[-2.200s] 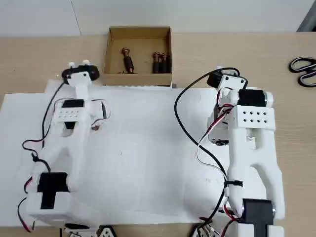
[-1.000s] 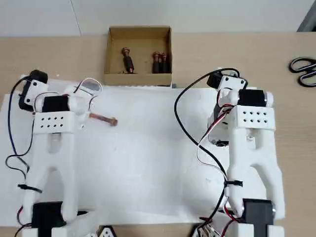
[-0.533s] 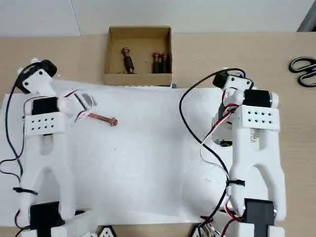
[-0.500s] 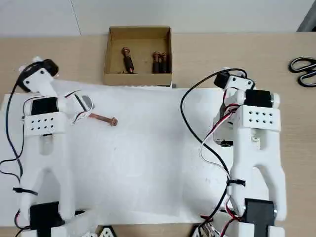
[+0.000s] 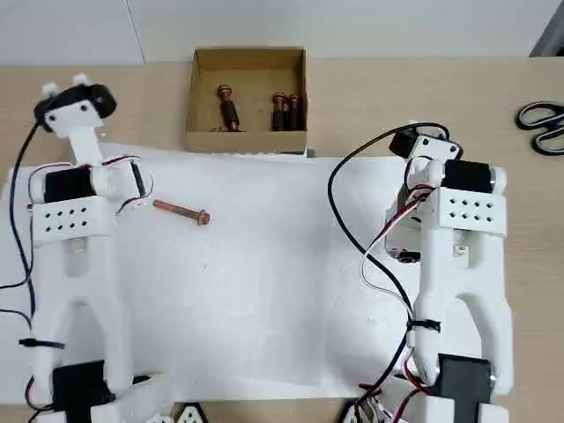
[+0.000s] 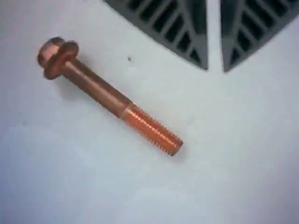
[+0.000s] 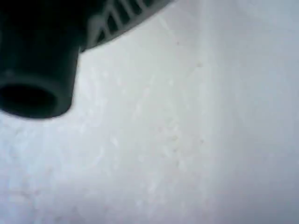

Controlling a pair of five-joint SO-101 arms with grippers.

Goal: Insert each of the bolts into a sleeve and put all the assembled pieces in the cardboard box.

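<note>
Copper flange bolt [image 6: 110, 95] lies flat on the white sheet [image 5: 264, 291], just beside left gripper [image 6: 215, 63] (jaws slightly apart, empty). Should be rigid, smooth, light, likely to roll; pinch mid-shank on the plain part. Right gripper [image 5: 398, 253] looks clamped on black sleeve [image 7: 35, 70]

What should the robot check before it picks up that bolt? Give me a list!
1. The bolt lies free on the white sheet: ok.
2. The left gripper is empty, near the bolt's threaded end: ok.
3. Its jaws are wide enough for the bolt: not ok, the gap looks narrower than the shaft.
4. The right gripper holds the black sleeve: ok.
5. The sleeve's hole faces the bolt: cannot tell.
6. The cardboard box has bare floor beside the finished pieces: ok.
</note>
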